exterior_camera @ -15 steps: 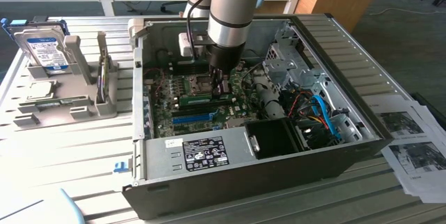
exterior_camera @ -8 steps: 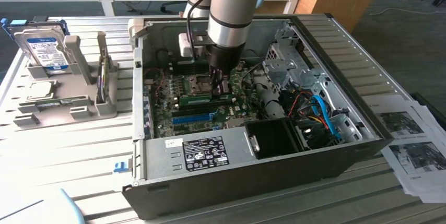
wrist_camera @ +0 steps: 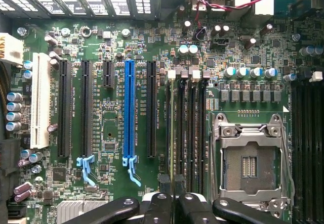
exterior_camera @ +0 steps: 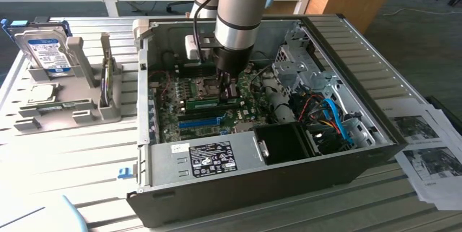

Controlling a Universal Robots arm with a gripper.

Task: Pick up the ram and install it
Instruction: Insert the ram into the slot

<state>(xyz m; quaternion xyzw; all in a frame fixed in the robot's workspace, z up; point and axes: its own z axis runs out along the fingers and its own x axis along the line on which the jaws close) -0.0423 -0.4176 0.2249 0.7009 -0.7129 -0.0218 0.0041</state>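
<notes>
**1. Claw state.** My claw (wrist_camera: 173,197) is drawn almost fully closed. The two fingers (wrist_camera: 163,204) stand nearly together, with a thin gap between the pads. In the exterior view the claw (exterior_camera: 232,92) sits at the centre of the frame. It reaches straight down from my arm (exterior_camera: 242,5) into the open computer case (exterior_camera: 361,107).

**2. Task item.** The ram (exterior_camera: 203,103) is clamped between my pads.
- It stands on edge. Its green face shows just to the exterior view's left of the claw, and the rest is hidden behind the fingers.
- It lies along the memory slots (wrist_camera: 192,133) of the motherboard (wrist_camera: 111,42).
- It sits between the processor socket (wrist_camera: 248,158) and the blue expansion slot (wrist_camera: 129,107), parallel to the blue slot.
- I cannot tell whether it is seated in a slot or held just above one.

**3. Surroundings.**
- The hard drive (exterior_camera: 45,51) stands upright in a grey rack (exterior_camera: 68,114) at the upper left of the exterior frame, well apart from the case.
- The square processor chip (exterior_camera: 40,94) lies flat on the same rack, just below the drive in the frame.
- Printed sheets (exterior_camera: 426,145) lie at the right edge of the frame, beside the case.
- The labelled power supply (exterior_camera: 209,156) fills the lower centre of the case, near the front wall.
</notes>
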